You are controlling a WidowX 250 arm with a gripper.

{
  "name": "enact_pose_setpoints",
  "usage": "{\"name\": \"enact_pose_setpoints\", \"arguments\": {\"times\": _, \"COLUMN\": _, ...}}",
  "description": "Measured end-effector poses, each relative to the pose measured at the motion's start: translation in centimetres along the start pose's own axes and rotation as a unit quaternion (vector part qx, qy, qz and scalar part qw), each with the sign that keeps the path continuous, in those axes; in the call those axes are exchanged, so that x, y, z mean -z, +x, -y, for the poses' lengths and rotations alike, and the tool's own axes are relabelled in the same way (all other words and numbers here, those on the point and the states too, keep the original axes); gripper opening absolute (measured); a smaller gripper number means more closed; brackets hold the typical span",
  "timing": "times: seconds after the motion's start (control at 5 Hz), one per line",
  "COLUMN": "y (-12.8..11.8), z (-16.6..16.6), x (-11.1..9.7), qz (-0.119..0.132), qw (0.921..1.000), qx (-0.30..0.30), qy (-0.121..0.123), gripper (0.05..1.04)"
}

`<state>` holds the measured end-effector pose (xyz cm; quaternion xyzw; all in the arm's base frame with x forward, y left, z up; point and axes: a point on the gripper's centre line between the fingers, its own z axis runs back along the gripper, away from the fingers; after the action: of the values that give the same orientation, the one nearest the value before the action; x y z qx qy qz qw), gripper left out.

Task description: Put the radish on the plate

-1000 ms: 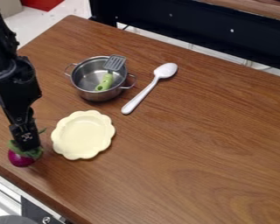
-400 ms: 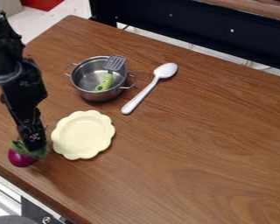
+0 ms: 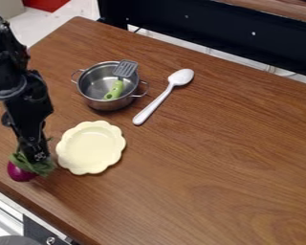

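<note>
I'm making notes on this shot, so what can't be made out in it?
All in the camera view:
- Part of the leaves of the radish: hidden by the robot arm.
- Part of the pot floor: covered by the slotted spatula.
- Grey object: cut off by the bottom edge.
- Red object: cut off by the top edge.

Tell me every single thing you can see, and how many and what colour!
Table: one, brown, middle
Plate: one, pale yellow, on the table's left part
Radish: one, purple with green leaves, left of the plate
Pot: one, silver, behind the plate
Spatula: one, grey and green, in the pot
Spoon: one, white, right of the pot
Frame: one, black, past the table
Red thing: one, red, top left
Round thing: one, grey, bottom left
Robot arm: one, black, left side
Pincer: one, black, at the radish's leaves
</note>
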<state>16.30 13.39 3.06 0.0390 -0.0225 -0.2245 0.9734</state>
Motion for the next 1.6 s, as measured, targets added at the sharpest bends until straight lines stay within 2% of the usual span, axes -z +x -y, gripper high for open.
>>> {"name": "enact_pose_setpoints", "arguments": {"times": 0.2, "y": 0.1, "z": 0.1, "x": 0.0, "qz": 0.0, "qw": 1.0, "qx": -0.003, "qy": -0.006, "gripper": 0.165}}
{"name": "enact_pose_setpoints", "arguments": {"times": 0.4, "y": 0.7, "z": -0.3, "x": -0.6, "qz": 0.003, "qw": 0.9996, "qx": -0.024, "qy": -0.014, "gripper": 0.061}}
{"name": "enact_pose_setpoints", "arguments": {"times": 0.8, "y": 2.8, "z": -1.5, "x": -3.0, "qz": 0.018, "qw": 0.9944, "qx": -0.099, "qy": -0.033, "gripper": 0.054}}
{"name": "enact_pose_setpoints", "arguments": {"times": 1.2, "y": 5.8, "z": -0.8, "x": -5.6, "qz": 0.022, "qw": 0.9852, "qx": -0.153, "qy": -0.074, "gripper": 0.054}}
{"name": "enact_pose_setpoints", "arguments": {"times": 1.4, "y": 7.2, "z": 0.1, "x": -5.0, "qz": 0.016, "qw": 0.9819, "qx": -0.17, "qy": -0.082, "gripper": 0.054}}
{"name": "enact_pose_setpoints", "arguments": {"times": 1.6, "y": 8.5, "z": 0.7, "x": -4.2, "qz": 0.024, "qw": 0.9799, "qx": -0.181, "qy": -0.079, "gripper": 0.054}}
